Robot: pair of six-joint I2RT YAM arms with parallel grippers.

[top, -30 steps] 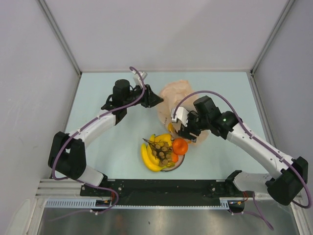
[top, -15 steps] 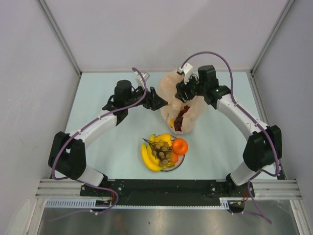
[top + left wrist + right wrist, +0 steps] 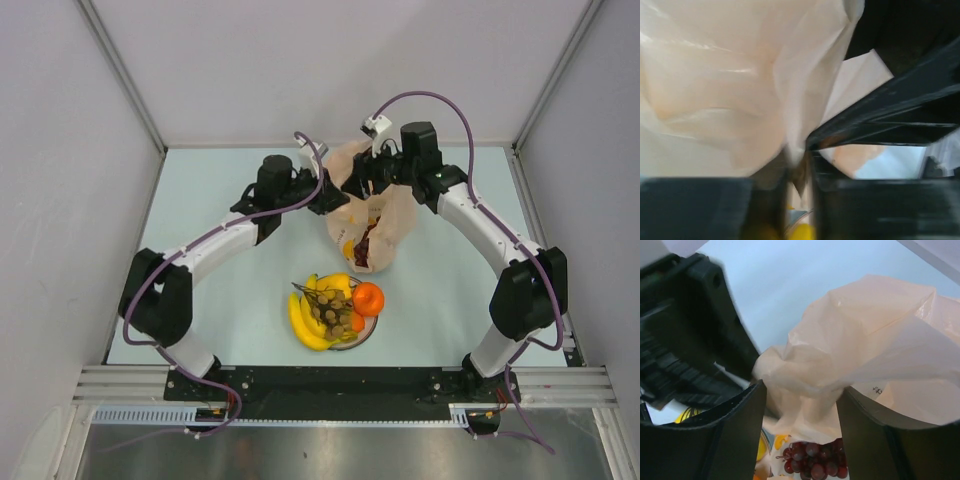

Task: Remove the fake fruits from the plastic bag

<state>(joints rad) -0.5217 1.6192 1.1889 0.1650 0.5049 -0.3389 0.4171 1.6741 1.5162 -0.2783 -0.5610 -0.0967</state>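
Bag: the plastic bag stands bunched at the far middle of my table, its top gathered between my two grippers. I cannot tell whether its lower end rests on the table.
Left grip: my left gripper has its jaws drawn almost together, with a fold of the bag's film pinched in the narrow slit between them. It has hold of the bag's left upper edge.
Right grip: my right gripper stands about half open, a thick twist of the bag's film filling the gap between its fingers. It is open around the bag's top just beside my left gripper.
Fruit at the bag: the dark purple grapes show at the bag's near end, the side facing the plate, with a yellow piece touching them on the left. My right wrist view also shows the grapes, hanging below the twisted film.
Fruit out: the banana bunch, brownish grapes and orange lie heaped together on the plate.
Plate position: near the bag's lower end, on the side toward my bases, and apart from it.
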